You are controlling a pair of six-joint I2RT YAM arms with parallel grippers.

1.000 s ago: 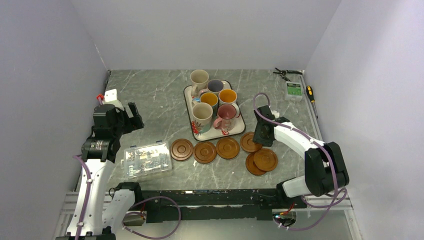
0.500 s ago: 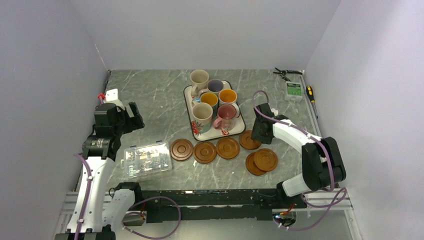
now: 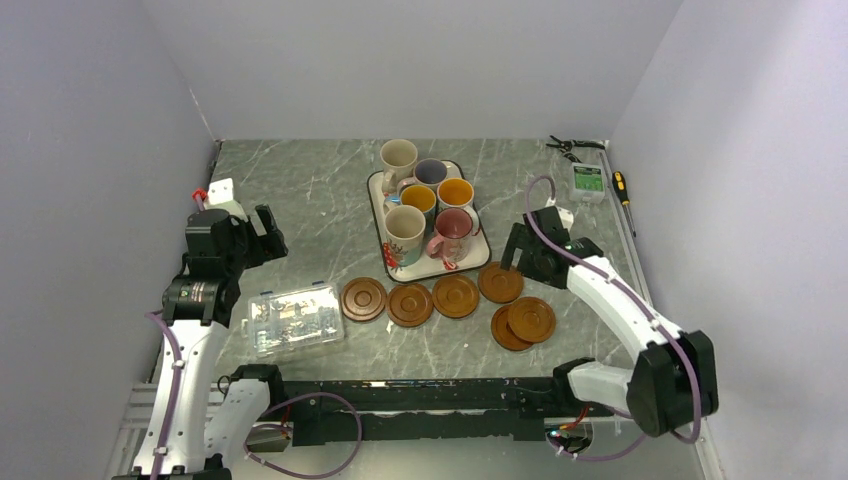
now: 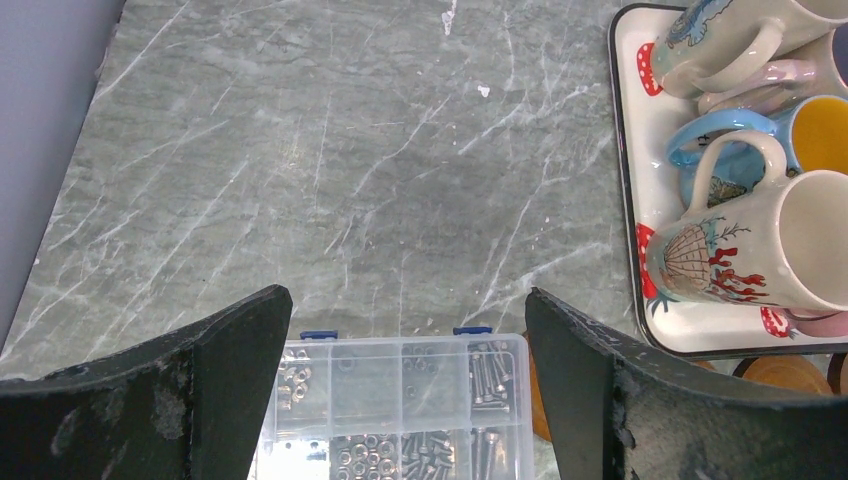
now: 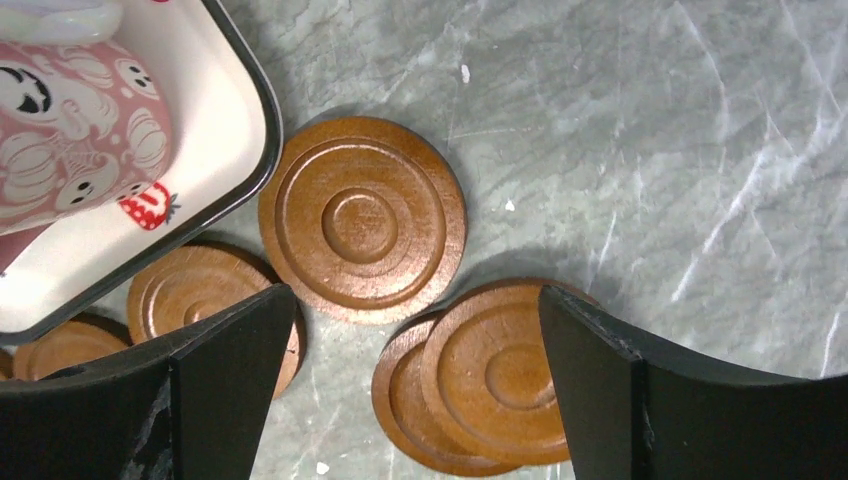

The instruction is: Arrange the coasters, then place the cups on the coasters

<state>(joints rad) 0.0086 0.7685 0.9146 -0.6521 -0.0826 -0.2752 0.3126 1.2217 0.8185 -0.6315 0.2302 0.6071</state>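
Observation:
Four brown coasters lie in a row in front of the tray, from the leftmost (image 3: 363, 299) to the rightmost (image 3: 500, 283). Two more coasters (image 3: 531, 319) lie overlapped to the right. My right gripper (image 3: 522, 250) hovers open and empty above the rightmost coaster (image 5: 362, 218) and the overlapped pair (image 5: 500, 370). Several cups stand on the strawberry-print tray (image 3: 440, 268): cream (image 3: 405, 232), pink (image 3: 453, 230), orange inside (image 3: 456, 192), and more behind. My left gripper (image 4: 407, 295) is open and empty over the table's left side, far from the coasters.
A clear plastic box (image 3: 295, 318) of screws sits left of the coaster row, below the left gripper. Pliers (image 3: 570, 146), a green-topped device (image 3: 588, 180) and a screwdriver (image 3: 621, 186) lie at the back right. Walls close three sides.
My right gripper has opened, let go of the rightmost coaster and drawn up. The coaster stays flat at the row's end. The left arm has not moved.

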